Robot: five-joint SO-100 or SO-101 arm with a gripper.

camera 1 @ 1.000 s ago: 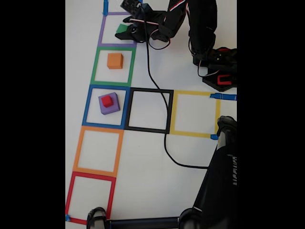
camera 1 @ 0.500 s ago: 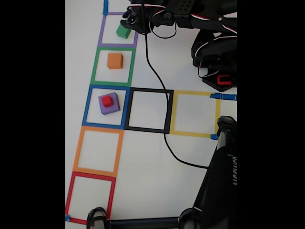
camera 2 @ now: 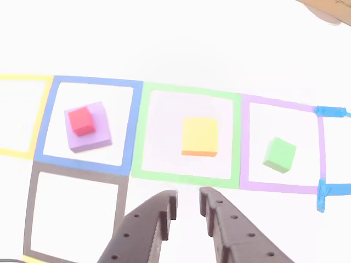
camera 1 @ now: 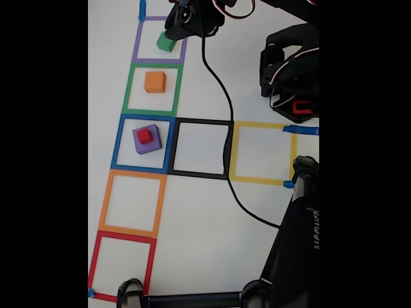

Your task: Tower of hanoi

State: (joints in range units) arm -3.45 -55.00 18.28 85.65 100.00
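fixed view: green cube [camera 1: 166,42] lies in purple square [camera 1: 136,46], rotated against its edges, gripper [camera 1: 180,18] just right of it | other view: gripper [camera 2: 187,205] empty, jaws narrowly parted, below green square [camera 2: 236,139]; red cube [camera 2: 82,120] atop purple cube [camera 2: 96,137]; orange cube [camera 2: 199,137] sits square.

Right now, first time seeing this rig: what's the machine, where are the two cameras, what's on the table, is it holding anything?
It is a small black robot arm with a two-finger gripper. The fixed view looks down on the white table; the other view looks out over the gripper's fingers, so that camera probably rides on the arm.

Coloured tape squares mark the table. Four cubes sit in three of them: a green cube in the purple square, an orange cube in the green square, and a purple cube in the blue square with a red cube on top.

The gripper holds nothing: its fingers stand slightly apart with bare table between them.
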